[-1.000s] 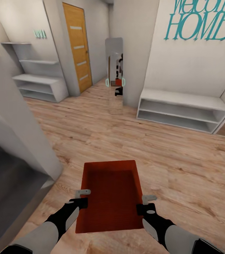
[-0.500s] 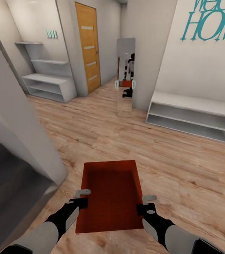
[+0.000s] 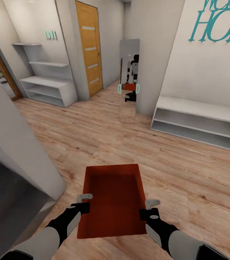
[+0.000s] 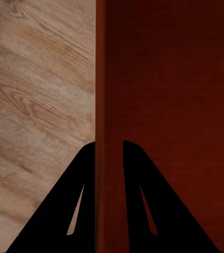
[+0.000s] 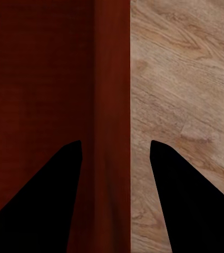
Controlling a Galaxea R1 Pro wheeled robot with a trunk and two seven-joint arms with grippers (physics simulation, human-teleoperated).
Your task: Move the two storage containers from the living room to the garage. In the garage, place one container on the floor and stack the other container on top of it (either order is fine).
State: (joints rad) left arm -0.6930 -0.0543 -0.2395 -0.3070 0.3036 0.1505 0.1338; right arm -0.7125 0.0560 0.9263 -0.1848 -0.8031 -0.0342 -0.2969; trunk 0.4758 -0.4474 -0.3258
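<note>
Holding one storage container (image 3: 113, 200) between us, we carry it above the light wood floor (image 3: 172, 169) of a hallway. Our left gripper (image 3: 85, 202) is clenched on the container's left wall, one finger inside and one outside, as the left wrist view (image 4: 109, 153) shows. Our right gripper (image 3: 148, 207) stands astride the right wall (image 5: 112, 153), but with gaps beside the fingers, so we cannot tell if it truly pinches. Ahead stands a tall mirror (image 3: 128, 79) with our reflection, an orange door (image 3: 89, 47), white shelves (image 3: 44, 85) on the left, and a low white bench shelf (image 3: 198, 122) under teal wall letters (image 3: 217, 21).
</note>
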